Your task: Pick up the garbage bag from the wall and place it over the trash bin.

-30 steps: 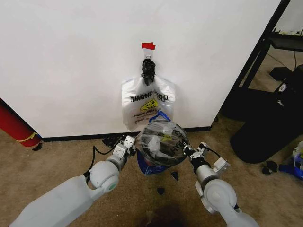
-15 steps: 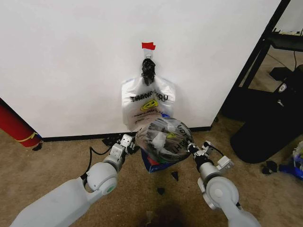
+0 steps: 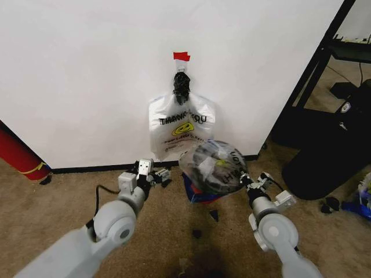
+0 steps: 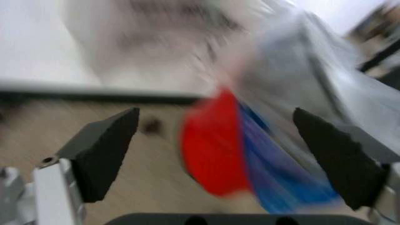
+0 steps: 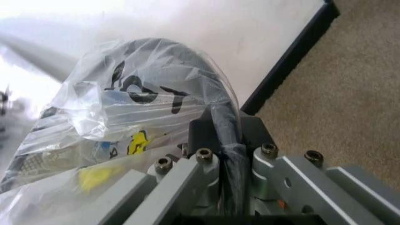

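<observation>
Gripping the bagged rim of one trash bin [image 3: 215, 169], right gripper [image 3: 246, 181] clamps one translucent garbage bag [image 5: 125, 112], left gripper [image 4: 228, 154] released, one bag bunch [image 3: 181, 127] on the wall [image 3: 87, 75].

office-like room: beige carpet [image 3: 64, 202], white wall [image 3: 87, 75], black shelving [image 3: 342, 46].

The thin translucent plastic garbage bag [image 3: 213, 166] drapes over the round black mesh trash bin [image 3: 200, 194] (tilted), before the plain white wall [image 3: 87, 75]
</observation>
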Motion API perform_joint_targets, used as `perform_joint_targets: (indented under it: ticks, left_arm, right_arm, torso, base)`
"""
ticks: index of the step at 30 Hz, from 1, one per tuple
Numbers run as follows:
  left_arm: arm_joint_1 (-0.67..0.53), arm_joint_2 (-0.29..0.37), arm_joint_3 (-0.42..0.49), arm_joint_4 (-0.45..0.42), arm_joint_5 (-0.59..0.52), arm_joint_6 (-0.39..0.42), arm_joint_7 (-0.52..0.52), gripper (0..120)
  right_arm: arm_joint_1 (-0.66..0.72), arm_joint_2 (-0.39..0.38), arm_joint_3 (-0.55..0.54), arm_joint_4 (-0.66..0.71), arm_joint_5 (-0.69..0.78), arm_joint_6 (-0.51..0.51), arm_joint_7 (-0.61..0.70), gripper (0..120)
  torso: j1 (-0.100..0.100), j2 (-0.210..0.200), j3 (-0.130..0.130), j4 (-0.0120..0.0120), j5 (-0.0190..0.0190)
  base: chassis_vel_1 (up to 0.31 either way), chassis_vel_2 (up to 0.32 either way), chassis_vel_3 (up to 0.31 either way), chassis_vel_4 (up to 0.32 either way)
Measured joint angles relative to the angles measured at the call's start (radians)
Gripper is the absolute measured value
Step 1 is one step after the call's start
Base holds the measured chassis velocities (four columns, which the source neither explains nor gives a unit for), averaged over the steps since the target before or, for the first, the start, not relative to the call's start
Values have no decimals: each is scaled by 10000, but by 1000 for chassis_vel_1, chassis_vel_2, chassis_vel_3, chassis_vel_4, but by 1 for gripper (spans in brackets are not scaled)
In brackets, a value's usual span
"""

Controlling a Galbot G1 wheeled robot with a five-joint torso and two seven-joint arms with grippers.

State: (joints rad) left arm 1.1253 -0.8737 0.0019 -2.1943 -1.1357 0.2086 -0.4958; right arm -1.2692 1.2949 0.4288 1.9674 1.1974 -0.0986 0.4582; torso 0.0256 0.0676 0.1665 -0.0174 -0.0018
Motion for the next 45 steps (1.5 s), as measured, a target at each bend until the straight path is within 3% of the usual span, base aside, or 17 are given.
perform_joint_targets:
  ticks: [7,24,29,31,45]
  left_arm:
    - [1010,-494,268,-110,-966,-307,902,100]
    - [189,-1177,877,1063,-32,-224,762,98]
    - [62,-1233,959,1159,-21,-290,761,86]
    - [-13,-1256,1026,1207,-28,-325,755,72]
    - [-84,-1389,1202,1388,238,-393,734,23]
  right_arm:
    - [-94,291,69,164,107,0,139,1]
    - [-226,192,29,347,9,-75,21,1]
    - [-227,218,21,350,-1,-85,22,1]
    - [-231,238,24,347,-8,-86,23,1]
    - [-180,324,19,320,-13,-103,66,1]
  torso:
    - [0,0,-1,0,0]
    - [0,0,0,-1,0]
    - [0,0,0,0,0]
    - [0,0,0,-1,0]
    - [0,0,1,-1,-1]
  base:
    - [0,0,0,0]
    - [0,0,0,0]
    - [0,0,0,0]
    - [0,0,0,0]
    - [0,0,0,0]
